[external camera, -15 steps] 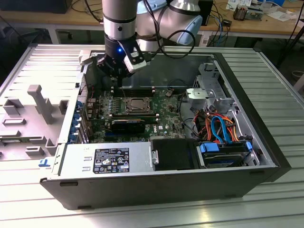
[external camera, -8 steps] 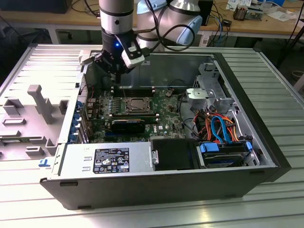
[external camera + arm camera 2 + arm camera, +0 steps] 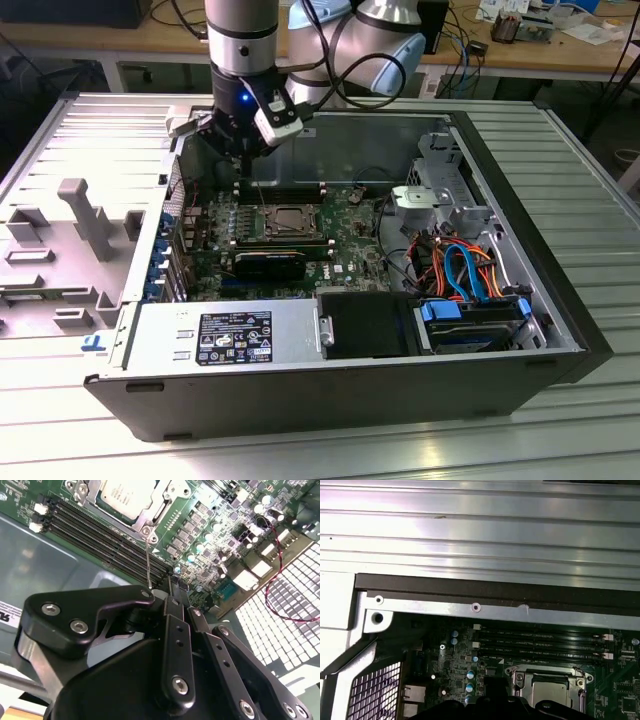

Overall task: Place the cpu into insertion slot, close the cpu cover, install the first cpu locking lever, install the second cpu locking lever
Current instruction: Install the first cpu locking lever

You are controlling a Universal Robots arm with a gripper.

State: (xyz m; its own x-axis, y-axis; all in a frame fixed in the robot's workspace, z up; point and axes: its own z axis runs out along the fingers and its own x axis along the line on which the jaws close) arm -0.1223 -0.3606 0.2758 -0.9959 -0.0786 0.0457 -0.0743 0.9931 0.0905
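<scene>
The cpu (image 3: 287,218) (image 3: 124,492) lies flat in the insertion slot on the green motherboard (image 3: 352,228), silvery top up. The cpu cover (image 3: 150,516) (image 3: 521,678) lies down around it as a silver frame. From the frame's corner a thin wire locking lever (image 3: 148,562) stands up and reaches the tips of my gripper (image 3: 167,582). In the exterior view my gripper (image 3: 240,162) hangs just above the board, on that view's left of the socket. Its fingers look shut; they do not pinch the lever.
Black memory slots (image 3: 100,530) run between socket and gripper. A black ribbed heatsink (image 3: 270,265) sits nearer the power supply (image 3: 230,335). Orange and blue cables (image 3: 460,268) fill the exterior view's right. The case rim (image 3: 475,608) and rear grille (image 3: 290,605) close in around me.
</scene>
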